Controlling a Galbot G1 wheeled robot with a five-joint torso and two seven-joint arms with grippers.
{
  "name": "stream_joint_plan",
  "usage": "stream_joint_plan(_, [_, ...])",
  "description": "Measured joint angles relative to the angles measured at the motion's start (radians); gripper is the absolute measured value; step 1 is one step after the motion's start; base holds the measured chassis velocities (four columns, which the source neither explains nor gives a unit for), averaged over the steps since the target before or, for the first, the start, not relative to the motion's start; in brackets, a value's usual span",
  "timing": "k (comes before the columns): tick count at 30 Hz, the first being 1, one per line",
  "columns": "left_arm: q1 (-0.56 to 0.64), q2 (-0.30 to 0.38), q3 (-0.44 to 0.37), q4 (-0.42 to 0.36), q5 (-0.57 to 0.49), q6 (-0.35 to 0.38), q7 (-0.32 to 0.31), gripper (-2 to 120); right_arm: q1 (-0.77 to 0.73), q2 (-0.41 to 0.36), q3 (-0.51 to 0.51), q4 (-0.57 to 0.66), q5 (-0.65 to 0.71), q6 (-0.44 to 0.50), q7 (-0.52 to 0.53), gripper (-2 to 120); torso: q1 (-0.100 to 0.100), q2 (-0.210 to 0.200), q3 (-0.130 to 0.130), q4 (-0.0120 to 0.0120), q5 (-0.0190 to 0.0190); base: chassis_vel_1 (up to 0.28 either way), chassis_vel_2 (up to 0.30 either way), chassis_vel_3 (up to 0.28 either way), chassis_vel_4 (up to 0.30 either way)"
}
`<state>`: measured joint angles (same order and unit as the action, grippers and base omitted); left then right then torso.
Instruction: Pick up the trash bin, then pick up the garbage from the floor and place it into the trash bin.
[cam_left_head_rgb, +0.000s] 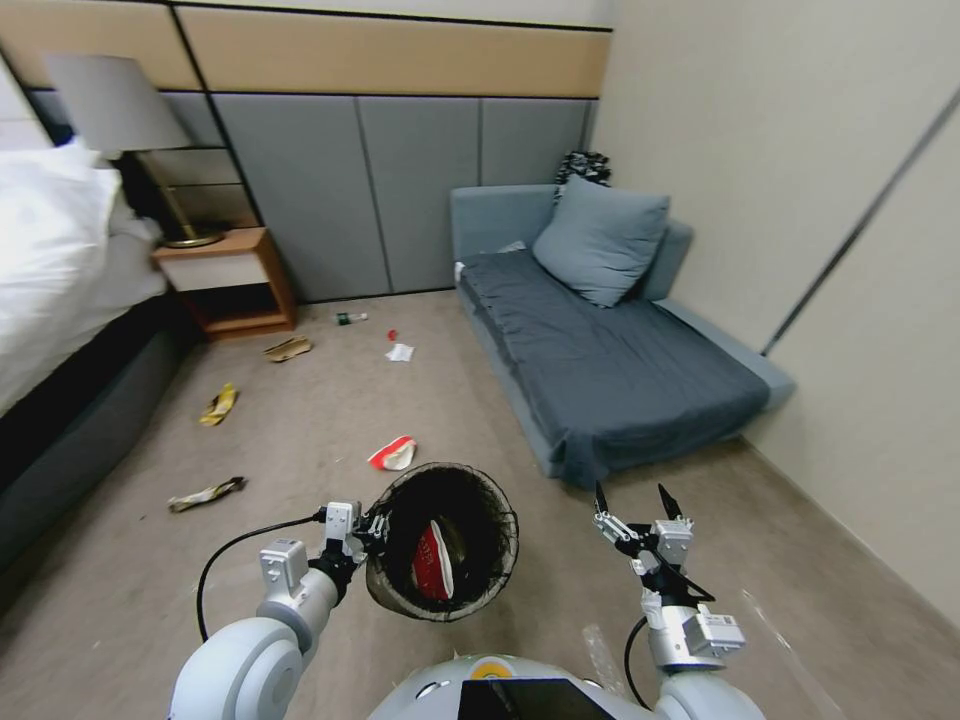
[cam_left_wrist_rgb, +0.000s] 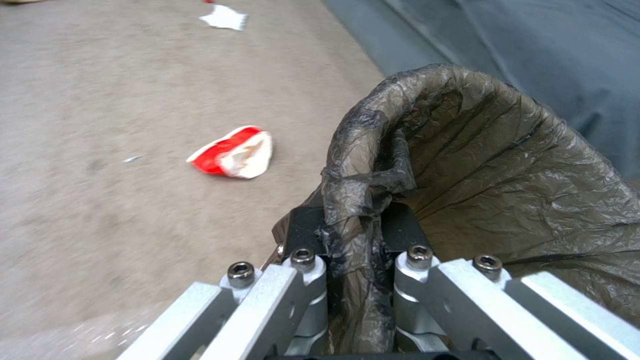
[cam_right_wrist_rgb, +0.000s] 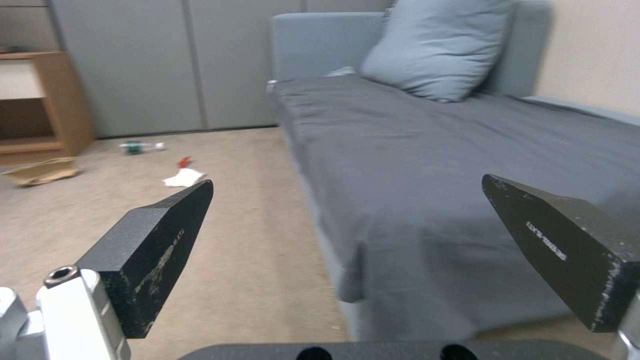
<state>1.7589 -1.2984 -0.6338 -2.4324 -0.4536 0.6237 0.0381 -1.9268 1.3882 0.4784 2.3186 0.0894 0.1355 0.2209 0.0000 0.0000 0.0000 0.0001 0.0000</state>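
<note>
The trash bin (cam_left_head_rgb: 497, 520), lined with a dark bag, hangs tilted above the floor in front of me. My left gripper (cam_left_head_rgb: 374, 527) is shut on the trash bin's left rim, and the left wrist view shows the left gripper (cam_left_wrist_rgb: 353, 229) pinching the folded liner (cam_left_wrist_rgb: 507, 165). Inside the bin lies a red-and-white wrapper (cam_left_head_rgb: 432, 560). Garbage is scattered on the floor: a red-and-white wrapper (cam_left_head_rgb: 392, 453) (cam_left_wrist_rgb: 233, 152) just beyond the bin, a yellow wrapper (cam_left_head_rgb: 218, 404), a gold wrapper (cam_left_head_rgb: 205, 493), cardboard (cam_left_head_rgb: 288, 348), white paper (cam_left_head_rgb: 399, 351) and a small bottle (cam_left_head_rgb: 351, 318). My right gripper (cam_left_head_rgb: 636, 500) (cam_right_wrist_rgb: 347, 200) is open and holds nothing.
A grey sofa bed (cam_left_head_rgb: 610, 370) with a cushion runs along the right wall. On the left stand a bed (cam_left_head_rgb: 50, 260) and a wooden nightstand (cam_left_head_rgb: 235, 285) with a lamp. A small red item (cam_left_head_rgb: 392, 334) lies near the white paper. Open carpet lies between bed and sofa.
</note>
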Motion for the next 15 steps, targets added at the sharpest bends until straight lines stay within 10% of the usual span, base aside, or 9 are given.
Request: stream_joint_plan(15, [0.003,-0.007,0.006,0.001,0.002,0.0,0.002,7,0.007,-0.003,-0.002,-0.005,0.003,-0.005,0.019,100,0.0,0.0,0.0,0.0,0.0,0.091,0.092,0.092,0.094])
